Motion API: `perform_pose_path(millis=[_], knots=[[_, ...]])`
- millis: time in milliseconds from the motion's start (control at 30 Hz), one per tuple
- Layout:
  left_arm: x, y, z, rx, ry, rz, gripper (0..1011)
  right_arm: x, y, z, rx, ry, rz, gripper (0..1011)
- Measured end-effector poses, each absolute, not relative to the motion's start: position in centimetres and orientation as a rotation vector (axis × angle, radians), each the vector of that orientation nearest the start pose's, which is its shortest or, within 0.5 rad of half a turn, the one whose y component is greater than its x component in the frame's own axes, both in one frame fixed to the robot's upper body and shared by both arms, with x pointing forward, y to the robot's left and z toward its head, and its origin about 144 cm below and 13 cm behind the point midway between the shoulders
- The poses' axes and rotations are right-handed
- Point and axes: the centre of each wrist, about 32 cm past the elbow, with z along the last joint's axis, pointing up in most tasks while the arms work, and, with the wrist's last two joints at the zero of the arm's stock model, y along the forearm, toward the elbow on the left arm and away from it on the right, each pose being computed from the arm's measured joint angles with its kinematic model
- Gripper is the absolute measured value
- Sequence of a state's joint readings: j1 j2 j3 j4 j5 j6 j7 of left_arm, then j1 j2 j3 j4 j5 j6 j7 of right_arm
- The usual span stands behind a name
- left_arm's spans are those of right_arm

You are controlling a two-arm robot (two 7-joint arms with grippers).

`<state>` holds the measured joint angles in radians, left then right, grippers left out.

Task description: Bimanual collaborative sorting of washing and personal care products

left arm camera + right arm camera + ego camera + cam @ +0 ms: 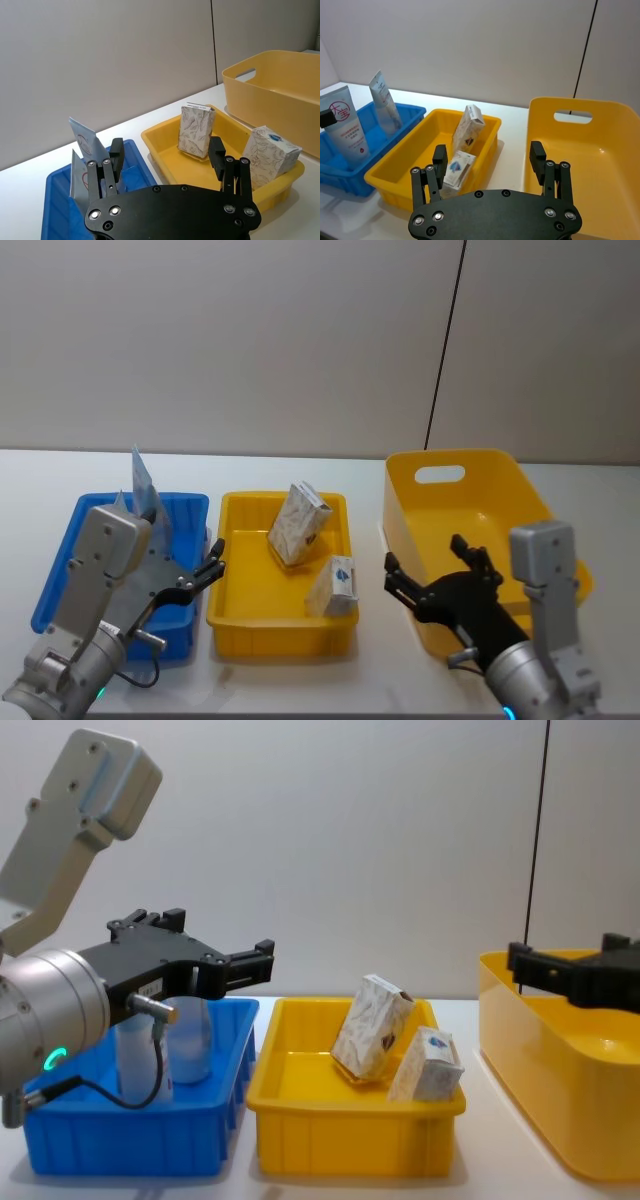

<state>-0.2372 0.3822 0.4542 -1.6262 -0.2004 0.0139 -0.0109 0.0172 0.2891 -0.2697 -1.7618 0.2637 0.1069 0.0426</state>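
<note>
Two light-blue squeeze tubes stand in the blue bin [60, 570]; one tube [345, 127] bears a red round logo, and the other tube [385, 102] leans behind it. A large white grey-patterned pack [298, 523] leans in the yellow tray [280, 635], beside a smaller blue-marked pack [335, 587]. My left gripper [215, 560] hangs open and empty above the blue bin's right edge. Over the left rim of the big yellow bin [470, 495], my right gripper [425, 558] is open, holding nothing.
The three containers stand in a row on a white table, blue at the left, the tray in the middle, the handled yellow bin at the right. A grey wall rises behind. Bare table lies in front and behind.
</note>
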Motion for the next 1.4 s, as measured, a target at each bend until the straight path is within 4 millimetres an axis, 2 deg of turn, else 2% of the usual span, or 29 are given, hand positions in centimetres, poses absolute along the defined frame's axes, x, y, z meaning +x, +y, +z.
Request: perform_pose_path(millis=[600,1167,1400], knots=[[49.2,19.8,120.4,0.061,-0.268,1.124,1001,46.4,-16.0,119.3,-0.114,0.134,-1.272,1004],[49.2,19.8,120.4,0.061,-0.268,1.124,1001,48.7,-12.6,118.7,-0.183,0.236,-1.306,1003],[49.2,19.8,120.4,0.061,-0.268,1.124,1001,49.7,-11.8,118.5,-0.201,0.261,-1.307,1004]])
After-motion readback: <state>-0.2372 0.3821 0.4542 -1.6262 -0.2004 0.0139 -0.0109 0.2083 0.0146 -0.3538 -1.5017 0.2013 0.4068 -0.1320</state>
